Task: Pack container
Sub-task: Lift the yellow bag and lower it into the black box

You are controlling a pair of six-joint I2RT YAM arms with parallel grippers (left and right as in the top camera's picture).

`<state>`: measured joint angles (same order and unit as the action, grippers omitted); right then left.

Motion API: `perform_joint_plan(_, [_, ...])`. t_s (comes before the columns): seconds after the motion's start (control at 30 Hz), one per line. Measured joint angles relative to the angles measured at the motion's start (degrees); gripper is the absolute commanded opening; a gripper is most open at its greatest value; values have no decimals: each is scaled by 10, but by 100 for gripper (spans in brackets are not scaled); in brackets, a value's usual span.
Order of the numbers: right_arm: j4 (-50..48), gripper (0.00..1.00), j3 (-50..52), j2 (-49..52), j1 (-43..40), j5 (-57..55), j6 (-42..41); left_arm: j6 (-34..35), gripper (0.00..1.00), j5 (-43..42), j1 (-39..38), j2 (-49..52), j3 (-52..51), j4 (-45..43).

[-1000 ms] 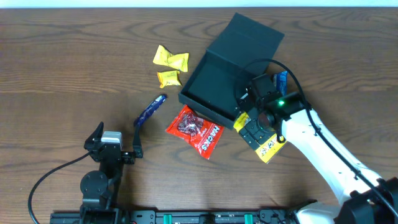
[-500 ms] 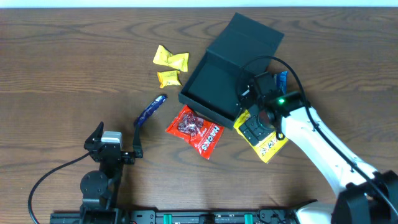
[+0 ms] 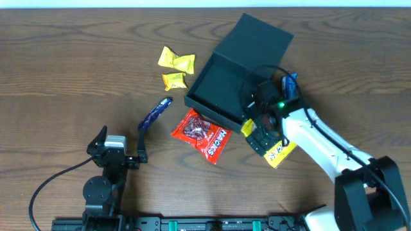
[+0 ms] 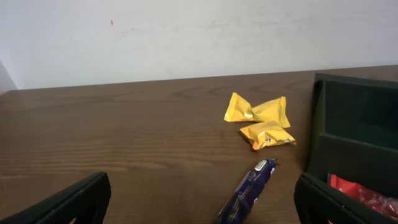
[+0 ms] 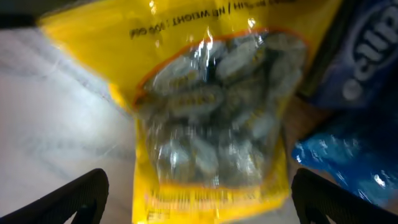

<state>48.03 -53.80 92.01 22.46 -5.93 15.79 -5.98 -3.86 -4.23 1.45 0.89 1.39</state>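
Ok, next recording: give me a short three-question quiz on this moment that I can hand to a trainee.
1. Multiple choice: the left end effector is A) open and holding nothing, B) shut on a snack, C) out of view.
2. True or false: the flap lid of the container is shut.
3. Short answer: what lies directly beneath the right end effector?

Key:
1. A.
2. False; the lid is folded back and the inside shows.
3. The yellow bag, on the table beside the container's corner.
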Motion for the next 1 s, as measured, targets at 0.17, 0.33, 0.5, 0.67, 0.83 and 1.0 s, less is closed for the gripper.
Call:
perform_joint_plan(0.17, [-58,95,28,3,0,29,1,0,95,0,0,0,0,0])
perform_joint_plan(0.33, [-72,94,28,3,-2,32,3,0,95,0,0,0,0,0])
perform_joint_plan(0.5, [-70,91,30,3,-9,32,5,0,95,0,0,0,0,0])
perform_joint_plan(0.67, [-99,87,46,3,-11,31,6,0,95,0,0,0,0,0])
perform_joint_plan(0.83, [-120,56,57,3,-11,27,5,0,95,0,0,0,0,0])
perform_joint_plan(1.0, [-129,35,61,-2,-11,24,-7,0,95,0,0,0,0,0])
